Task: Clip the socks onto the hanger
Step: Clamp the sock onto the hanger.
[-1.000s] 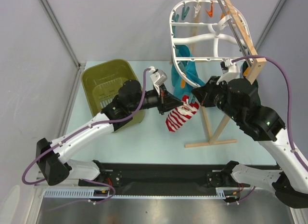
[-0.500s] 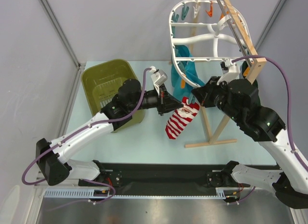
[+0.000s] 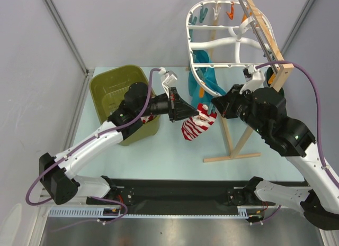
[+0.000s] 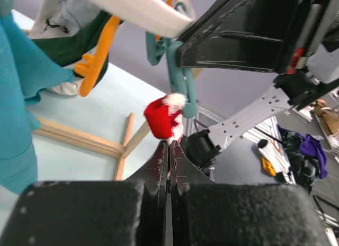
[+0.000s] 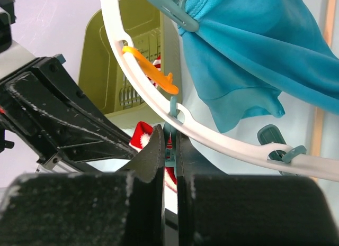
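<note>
A red and white striped sock (image 3: 194, 127) hangs between my two grippers under the low rim of the white hanger (image 3: 228, 42). My left gripper (image 3: 192, 112) is shut on the sock's red cuff (image 4: 160, 118), right below a teal clip (image 4: 181, 87). My right gripper (image 3: 213, 106) is shut on that teal clip (image 5: 170, 130), which hangs from the hanger's rim (image 5: 139, 83). The cuff (image 5: 141, 136) shows just left of the right fingers. A second striped sock (image 3: 149, 118) peeks from the basket.
The olive-green basket (image 3: 114, 87) stands behind my left arm. Teal cloths (image 3: 206, 79) hang clipped on the hanger, with an orange clip (image 5: 153, 71) beside them. The wooden stand (image 3: 233, 157) carries the hanger on the right.
My left gripper has risen slightly and tilted, bringing the sock's cuff closer to the clip, so the sock hangs higher. The right arm has stayed put.
</note>
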